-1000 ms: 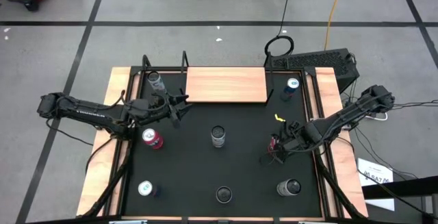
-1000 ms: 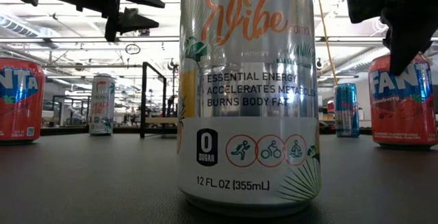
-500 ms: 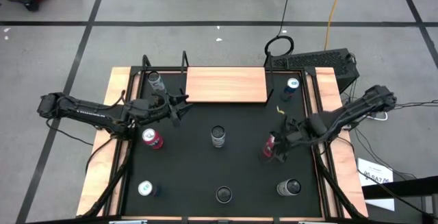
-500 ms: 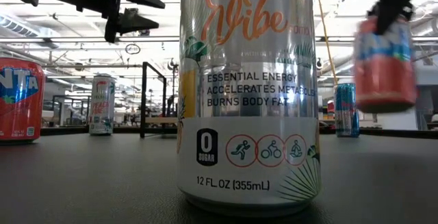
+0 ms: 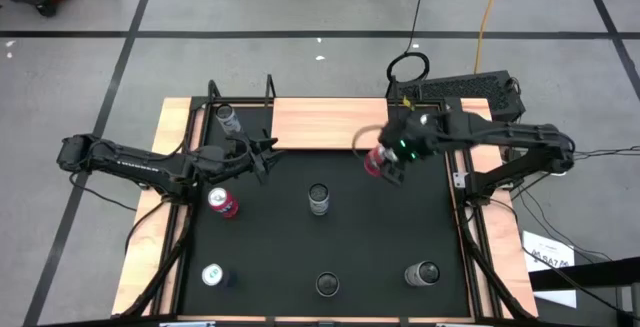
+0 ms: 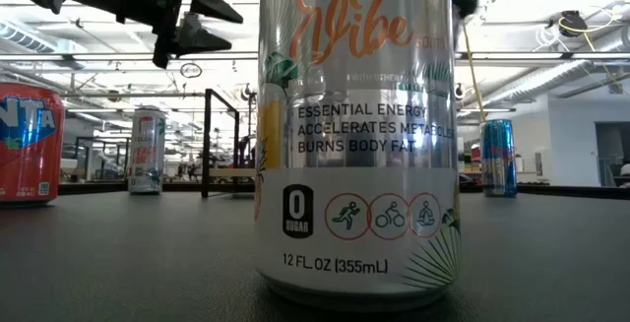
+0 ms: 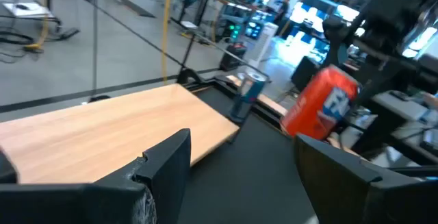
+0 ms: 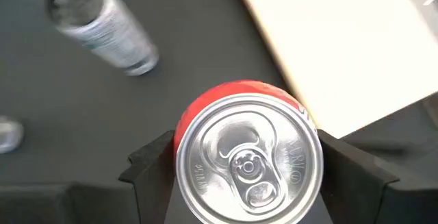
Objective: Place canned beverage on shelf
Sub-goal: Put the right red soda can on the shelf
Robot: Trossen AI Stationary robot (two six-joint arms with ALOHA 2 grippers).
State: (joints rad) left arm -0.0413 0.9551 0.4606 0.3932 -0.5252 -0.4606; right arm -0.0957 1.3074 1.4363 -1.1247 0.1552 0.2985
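The shelf (image 5: 330, 124) is a light-wood board at the table's far middle; it also shows in the left wrist view (image 7: 102, 135) and the right wrist view (image 8: 342, 39). My right gripper (image 5: 385, 157) is shut on a red can (image 5: 376, 160), in the air just off the shelf's near right corner. The can's silver top (image 8: 250, 159) fills the right wrist view. My left gripper (image 5: 262, 157) is open and empty by the shelf's near left corner, above the mat. My right gripper pinches the red can between its two fingers (image 8: 154, 166), on opposite sides of its upper wall (image 8: 188, 125) just under the rim. The fingers come slanting down from above and the table's right. The can (image 7: 321, 111) is lifted clear of the mat and tilted.
Cans stand on the black mat: silver ones at the far left (image 5: 229, 119), centre (image 5: 319, 199) and near edge (image 5: 327, 285), (image 5: 424, 273), (image 5: 212, 275), and a red one at the left (image 5: 222, 201). A blue can (image 7: 248, 94) stands right of the shelf. Black frame rails (image 5: 240, 92) rise at the shelf's left end.
My right gripper has lifted the red can off the mat at the right and carried it up and toward the table's far left, to the shelf's near right corner. The can has tipped from upright to tilted.
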